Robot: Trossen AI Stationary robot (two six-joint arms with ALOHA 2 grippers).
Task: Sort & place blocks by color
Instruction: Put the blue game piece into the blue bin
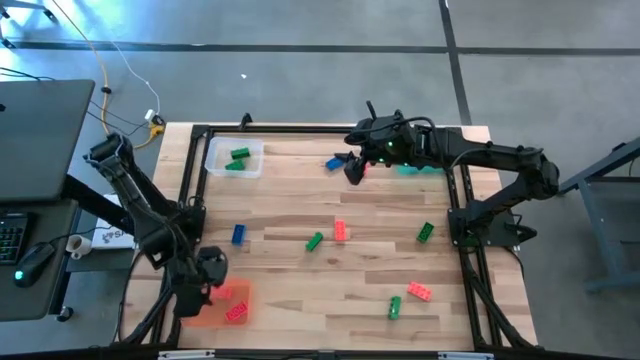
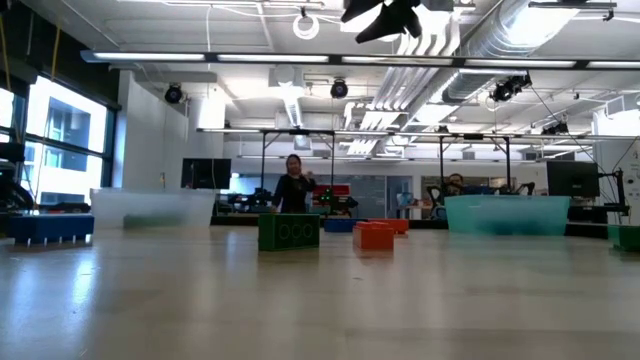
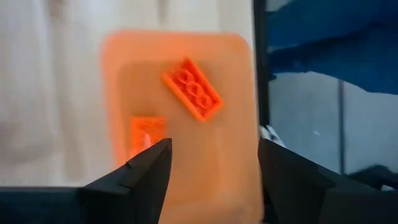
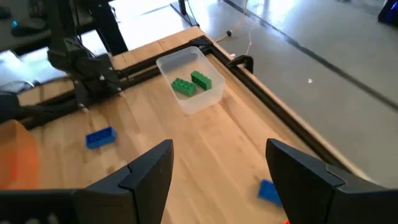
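left pincer (image 3: 211, 171) open above orange tray (image 3: 118, 93) at near-left counter (image 1: 300, 210) corner, two red blocks (image 3: 191, 88) inside. right pincer (image 4: 217, 168) open, empty, far side. other blocks scattered mid-counter.

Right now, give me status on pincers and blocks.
Left pincer open over orange tray, two red blocks inside. Right pincer open, empty, at far edge. Loose blocks remain on table. Nothing blocking.
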